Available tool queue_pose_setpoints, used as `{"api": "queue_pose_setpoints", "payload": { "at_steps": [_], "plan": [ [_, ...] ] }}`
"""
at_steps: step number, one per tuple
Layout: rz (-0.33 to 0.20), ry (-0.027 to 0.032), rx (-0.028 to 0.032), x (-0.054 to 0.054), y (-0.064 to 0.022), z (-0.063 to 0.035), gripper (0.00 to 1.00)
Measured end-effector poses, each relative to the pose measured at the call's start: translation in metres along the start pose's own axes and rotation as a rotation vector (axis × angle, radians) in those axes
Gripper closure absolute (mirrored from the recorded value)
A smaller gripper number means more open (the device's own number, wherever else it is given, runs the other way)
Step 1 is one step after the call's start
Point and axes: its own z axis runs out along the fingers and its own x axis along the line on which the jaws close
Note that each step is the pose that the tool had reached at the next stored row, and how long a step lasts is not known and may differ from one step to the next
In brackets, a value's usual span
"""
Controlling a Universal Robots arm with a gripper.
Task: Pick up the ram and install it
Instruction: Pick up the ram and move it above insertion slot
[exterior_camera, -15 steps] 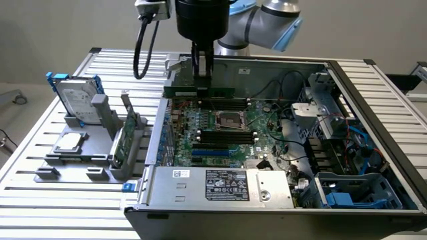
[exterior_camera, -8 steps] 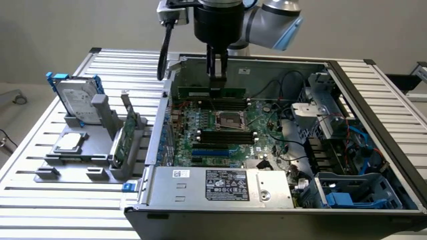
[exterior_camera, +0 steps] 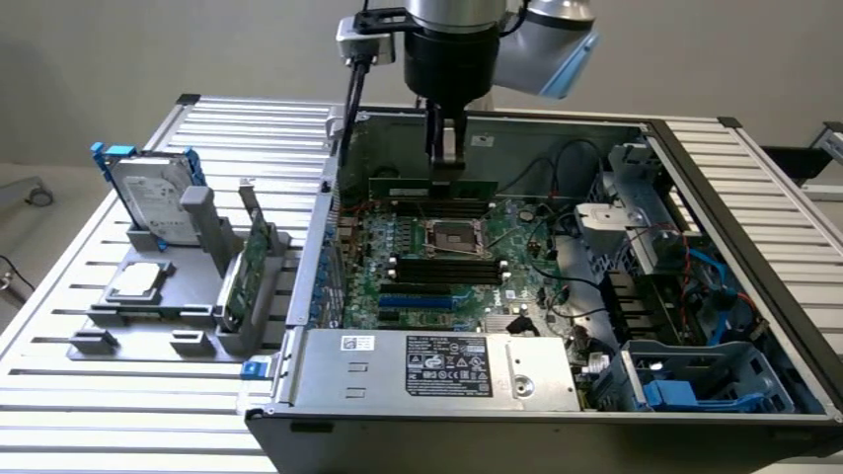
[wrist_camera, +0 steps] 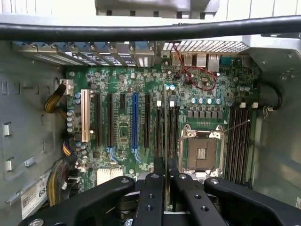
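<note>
Plainly, the gripper (exterior_camera: 447, 170) had its fingers clamped on the ram (exterior_camera: 395, 186), gripping the stick near its middle with its long edge facing down. The ram was inside the open case, right over the memory slots (exterior_camera: 441, 209) on the near side of the CPU socket (exterior_camera: 455, 237). Whether its lower edge touched a slot could not be told.

The main risk, as I judged it, was misalignment. In the wrist view the ram (wrist_camera: 165, 127) showed edge-on among several close, parallel slots (wrist_camera: 172, 136), so a slight offset or tilt could have sent it onto a slot wall or into the neighbouring slot. Pressing down like that could have bent the stick or damaged the board. The grip covered only the middle of the stick, so one end might have seated while the other stayed up. A slip sideways would have been towards the bare CPU socket, which lay just beside those slots.

Further out, a loop of black cable (exterior_camera: 567, 158) hung near the far case wall (exterior_camera: 514, 126), to the exterior view's right of the gripper, and apart from it. The power supply (exterior_camera: 441, 363) sat at the case's front edge. Outside the case, on the exterior view's left, a grey holder (exterior_camera: 132, 321) carried an expansion card (exterior_camera: 253, 262) and a hard drive (exterior_camera: 148, 193), both well apart from the work.
</note>
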Motion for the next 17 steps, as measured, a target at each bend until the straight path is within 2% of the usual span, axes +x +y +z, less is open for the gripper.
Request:
{"api": "queue_pose_setpoints", "payload": {
  "at_steps": [8, 17],
  "plan": [
    [0.022, 0.0005, -0.0012, -0.002, -0.0156, 0.0147, 0.86],
    [0.024, 0.0, -0.0021, -0.014, -0.0256, 0.0313, 0.86]
  ]
}}
